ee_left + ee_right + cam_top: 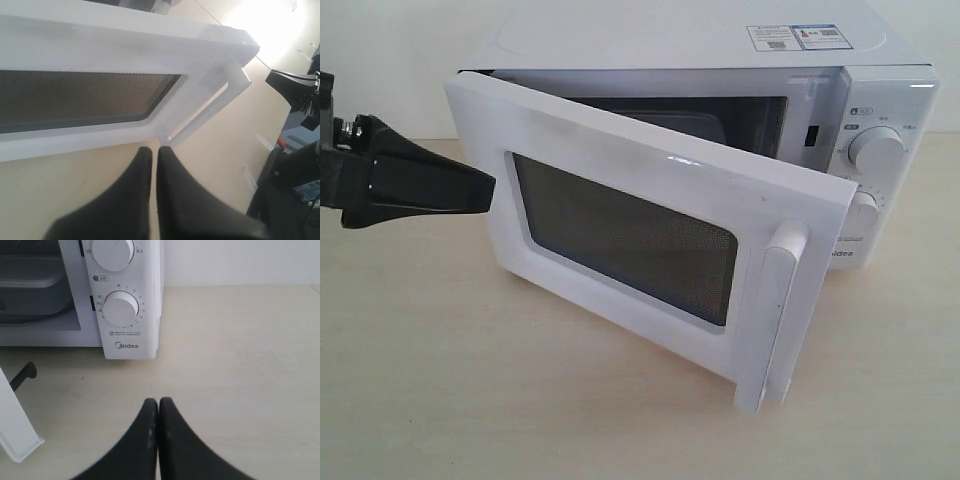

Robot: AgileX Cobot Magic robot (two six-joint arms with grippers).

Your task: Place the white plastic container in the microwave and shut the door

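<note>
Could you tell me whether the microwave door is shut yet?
Not yet: the door stands partly open, its free edge swung well clear of the microwave, leaving a wide gap.

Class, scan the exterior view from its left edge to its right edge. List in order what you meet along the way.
left gripper → mesh window → bar handle → upper dial

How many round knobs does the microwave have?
2. Both sit on the microwave's front panel: the upper knob, and the lower knob under it. The half-open door partly hides the lower one in the exterior view.
</note>
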